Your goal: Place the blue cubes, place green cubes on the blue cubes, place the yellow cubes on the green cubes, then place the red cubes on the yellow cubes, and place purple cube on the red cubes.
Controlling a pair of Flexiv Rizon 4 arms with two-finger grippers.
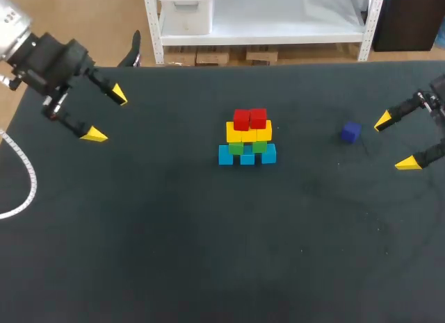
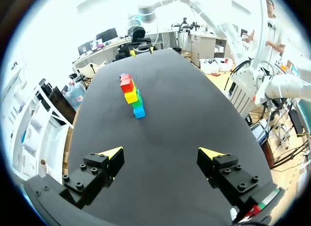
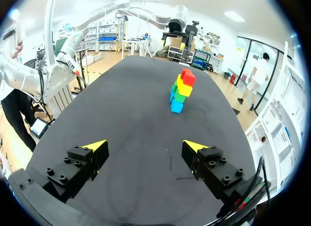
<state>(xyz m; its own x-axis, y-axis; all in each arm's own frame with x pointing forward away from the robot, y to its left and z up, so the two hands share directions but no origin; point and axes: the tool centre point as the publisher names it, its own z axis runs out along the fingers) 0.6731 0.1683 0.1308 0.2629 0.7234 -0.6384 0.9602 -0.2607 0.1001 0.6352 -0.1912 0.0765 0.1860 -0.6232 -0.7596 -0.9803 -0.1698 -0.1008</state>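
Blk table (image 1: 174, 253) | cube stack (image 1: 247, 139) ctr | purple cube (image 1: 351, 132) loose | L fingers (image 1: 94, 135) spread | R fingers (image 1: 407, 163) spread

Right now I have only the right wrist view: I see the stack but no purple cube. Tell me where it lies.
Observer: The purple cube lies alone on the table, between the stack and your right arm's side.
Operator: Place it against my right pincer.
Observer: In the head view it lies just ahead of the open right pincer, beyond its tips toward the stack, not between them.
Operator: Give me the stack's top.
Observer: Two red cubes sit side by side on top, with nothing on them.
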